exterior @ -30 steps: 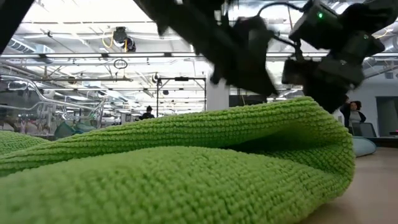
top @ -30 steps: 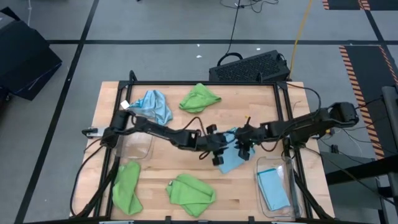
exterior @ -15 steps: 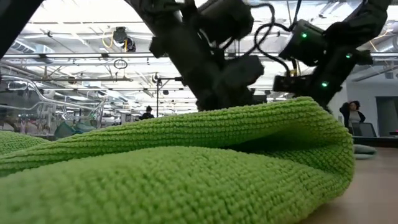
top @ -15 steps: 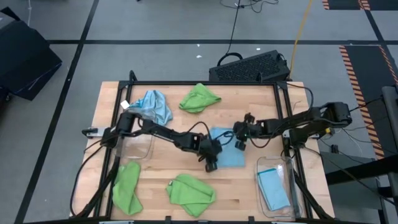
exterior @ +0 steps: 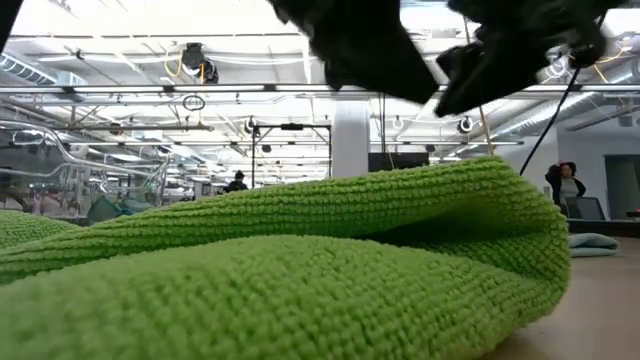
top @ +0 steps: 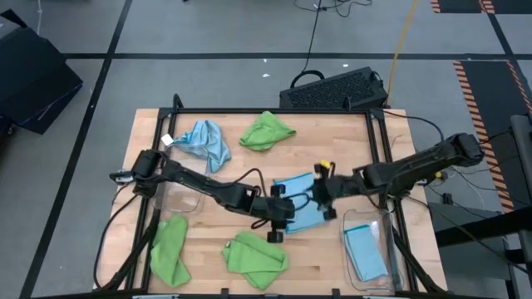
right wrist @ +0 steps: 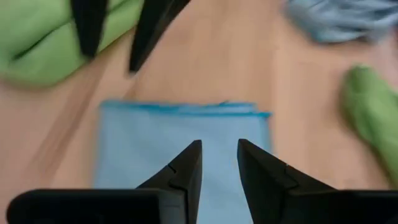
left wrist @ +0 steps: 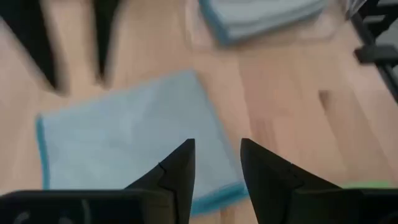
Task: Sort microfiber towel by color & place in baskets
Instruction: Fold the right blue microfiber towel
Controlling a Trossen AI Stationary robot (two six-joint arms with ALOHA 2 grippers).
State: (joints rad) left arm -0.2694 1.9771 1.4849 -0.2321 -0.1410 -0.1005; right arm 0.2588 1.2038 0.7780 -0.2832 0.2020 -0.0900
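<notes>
While it lies flat near the middle of the wooden table (top: 349,137), the folded blue towel (top: 298,202) sits between the two grippers, its long axis running roughly toward and away from the table's front edge.

- Left gripper (top: 275,223): at the towel's left front corner, above the cloth; its fingers (left wrist: 177,176) stand a little apart with nothing between them, and its wrist view shows the blue cloth directly beneath and ahead.
- Right gripper (top: 324,198): at the towel's right edge, likewise over the cloth; its fingers (right wrist: 186,168) are slightly parted and empty, and the folded edge lies straight ahead in its wrist view.
- Nearness: both are about equally close, from opposite sides. Judged the governing relation: either can reach the cloth, but the right arm is on the side of the destination.
- Right clear basket (top: 384,266): at the front right corner, near the towel, already containing one folded blue towel (top: 364,251).
- Left clear basket (top: 198,193): at the left edge, apparently without a towel.
- Remaining cloths: crumpled blue towel (top: 204,141) at back left; green towels at back centre (top: 267,131), front left (top: 169,247) and front centre (top: 253,252).
</notes>
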